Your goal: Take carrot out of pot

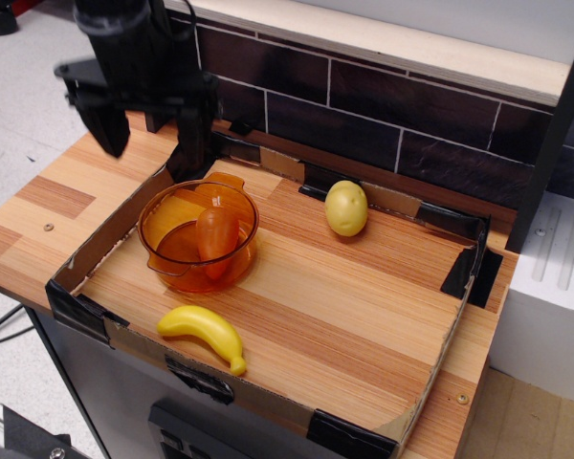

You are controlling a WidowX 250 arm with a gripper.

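The orange carrot (216,235) lies inside the translucent orange pot (173,223), which stands at the left of a shallow cardboard tray. My black gripper (151,143) hangs above and behind the pot's left rim, clear of it. Its two fingers (105,122) are spread wide apart and hold nothing. Nothing touches the carrot.
A yellow banana (204,332) lies by the tray's front wall (268,397). A round yellow-green potato-like toy (345,207) sits toward the back. A dark tiled wall (392,115) rises behind the tray. A white unit (555,287) stands at the right.
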